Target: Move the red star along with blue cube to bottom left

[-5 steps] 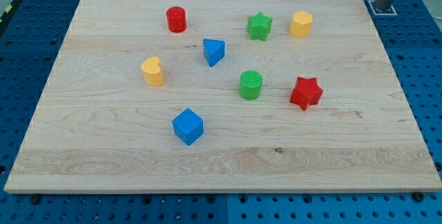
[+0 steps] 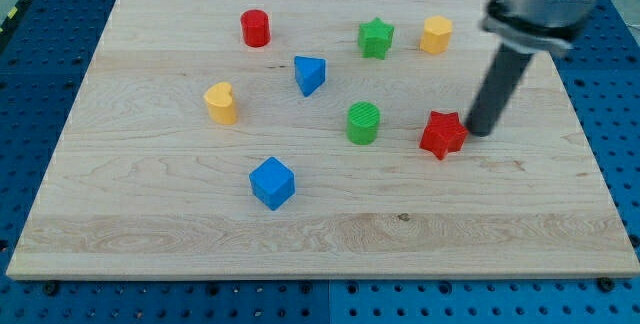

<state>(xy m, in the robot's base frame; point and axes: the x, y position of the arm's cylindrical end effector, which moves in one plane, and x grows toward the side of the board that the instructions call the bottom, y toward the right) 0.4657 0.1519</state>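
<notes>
Camera view: my tip (image 2: 481, 131) rests just to the view's right of the red star (image 2: 443, 134), likely so a push sends it left toward the blue cube (image 2: 272, 183), which lies well to the tip's lower left. The rod leans up to the view's top right; there is no pincer to spread or press

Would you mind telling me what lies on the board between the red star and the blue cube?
In the camera view, mostly bare wood separates the red star from the blue cube; the green cylinder sits just above that line. My tip is right of the star.
</notes>
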